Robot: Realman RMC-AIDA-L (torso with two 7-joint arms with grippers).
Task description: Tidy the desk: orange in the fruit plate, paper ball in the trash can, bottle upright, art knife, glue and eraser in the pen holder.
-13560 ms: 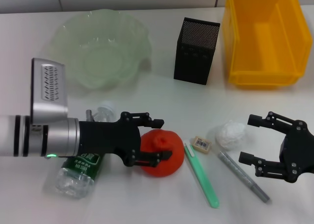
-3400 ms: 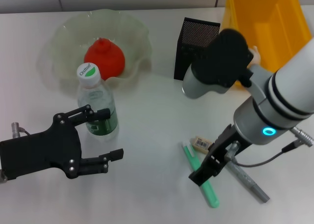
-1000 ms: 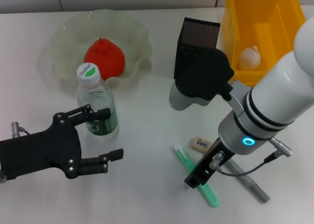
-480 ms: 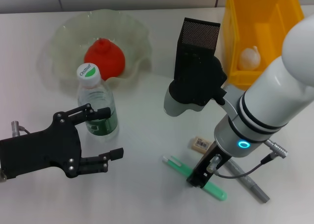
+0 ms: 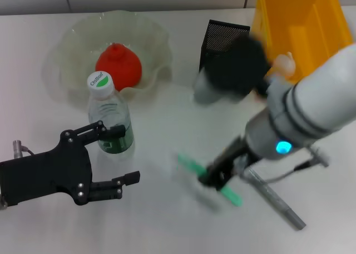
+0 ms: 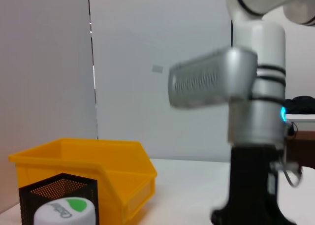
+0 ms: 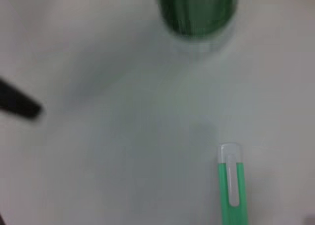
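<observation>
Seemingly, right hand (image 5: 216, 177) clamped on slim green plastic art knife (image 5: 208, 179); left hand (image 5: 114, 157) spread apart.

Bright, even light falls on the white desk (image 5: 161, 126). The right arm (image 5: 289, 120) looks smeared. Shadows are soft and faint.

The orange (image 5: 118, 63) is red-orange inside the translucent pale-green fruit plate (image 5: 67, 48), and the bottle (image 5: 109, 123) is clear with a dark green label and a white cap marked in green. The pen holder (image 5: 219, 36) is black mesh, the trash can (image 5: 303, 26) bright yellow, the art knife (image 5: 208, 180) light green with a pale end, and the pen (image 5: 275, 199) beside it grey. The desk (image 5: 167, 220) is white, the left tool (image 5: 111, 157) black, and the right arm (image 5: 311, 112) white and grey with black bands and a small cyan light.
</observation>
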